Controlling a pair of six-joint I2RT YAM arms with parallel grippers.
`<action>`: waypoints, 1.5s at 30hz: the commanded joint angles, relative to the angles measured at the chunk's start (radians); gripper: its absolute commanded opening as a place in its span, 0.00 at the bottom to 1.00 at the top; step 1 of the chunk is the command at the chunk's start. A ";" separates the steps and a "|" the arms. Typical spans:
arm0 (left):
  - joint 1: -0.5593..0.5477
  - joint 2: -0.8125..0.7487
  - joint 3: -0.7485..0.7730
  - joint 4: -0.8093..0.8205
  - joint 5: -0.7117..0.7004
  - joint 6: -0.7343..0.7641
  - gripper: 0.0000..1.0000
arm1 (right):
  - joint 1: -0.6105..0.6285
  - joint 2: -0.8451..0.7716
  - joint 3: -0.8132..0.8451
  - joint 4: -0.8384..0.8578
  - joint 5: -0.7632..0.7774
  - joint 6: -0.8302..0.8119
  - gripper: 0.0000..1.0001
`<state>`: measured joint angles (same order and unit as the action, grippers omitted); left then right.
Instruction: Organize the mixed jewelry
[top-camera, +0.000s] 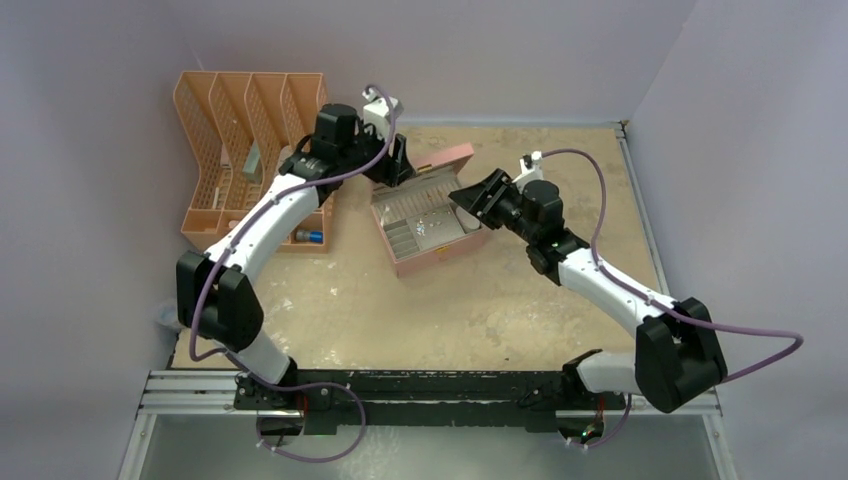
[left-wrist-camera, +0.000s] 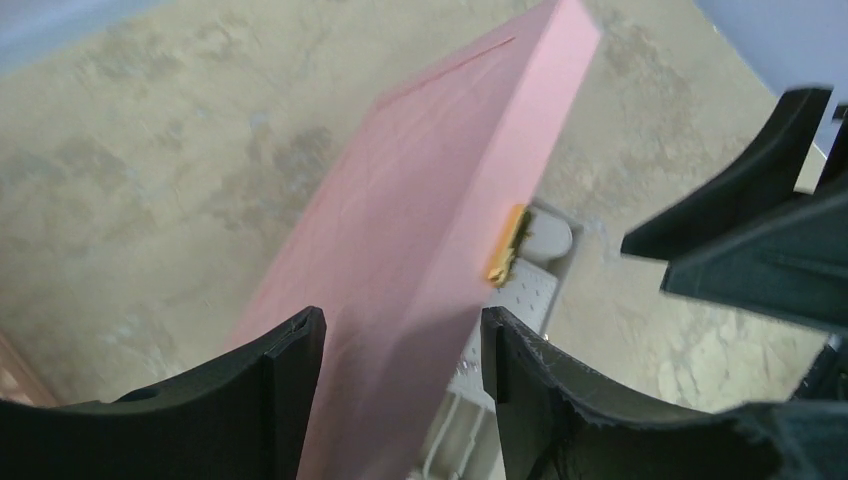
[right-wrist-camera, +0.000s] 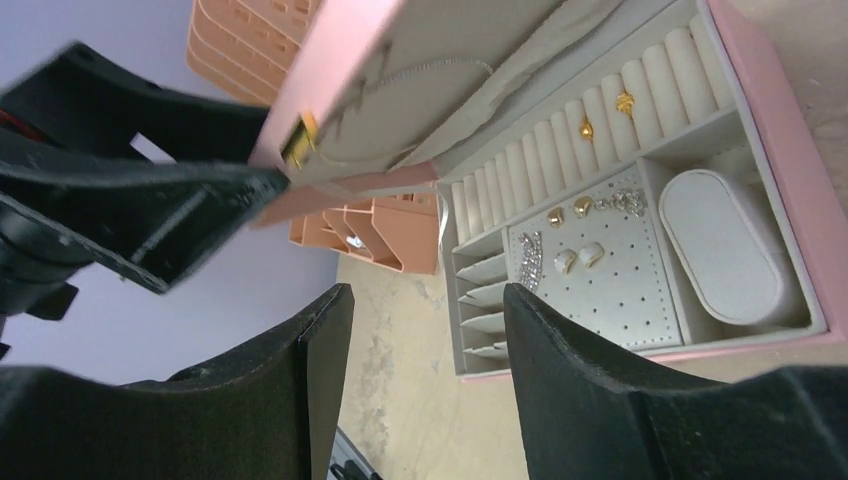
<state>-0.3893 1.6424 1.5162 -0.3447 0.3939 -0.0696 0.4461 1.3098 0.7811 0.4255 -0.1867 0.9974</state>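
The pink jewelry box (top-camera: 452, 250) stands open mid-table. In the right wrist view its grey tray holds two gold rings (right-wrist-camera: 585, 127) in the ring rolls, small gold and white earrings (right-wrist-camera: 566, 214) and a sparkly piece (right-wrist-camera: 528, 258) on the perforated pad, and a thin silver chain (right-wrist-camera: 440, 66) on the lid's lining. My left gripper (top-camera: 392, 166) is open with the raised lid (left-wrist-camera: 430, 190) between its fingers (left-wrist-camera: 275, 395), near the gold clasp (left-wrist-camera: 506, 243). My right gripper (right-wrist-camera: 428, 335) is open and empty, above the box's front right side.
An orange slotted file organizer (top-camera: 250, 140) with small items in it stands at the back left, close to the left arm. A white oval cushion (right-wrist-camera: 722, 245) fills one compartment of the box. Purple walls enclose the back and both sides of the table.
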 joint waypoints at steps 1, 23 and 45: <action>-0.004 -0.096 -0.150 0.053 0.029 -0.144 0.59 | 0.003 -0.048 -0.011 -0.053 0.074 -0.024 0.59; -0.049 -0.412 -0.648 0.087 -0.124 -0.671 0.71 | -0.003 0.077 0.232 -0.238 0.316 -0.355 0.67; -0.049 -0.224 -0.756 0.116 -0.283 -0.679 0.60 | -0.012 0.218 0.118 -0.323 0.394 -0.312 0.48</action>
<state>-0.4408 1.3979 0.8139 -0.1757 0.2276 -0.7795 0.4374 1.5124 0.9218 0.1116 0.1925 0.6453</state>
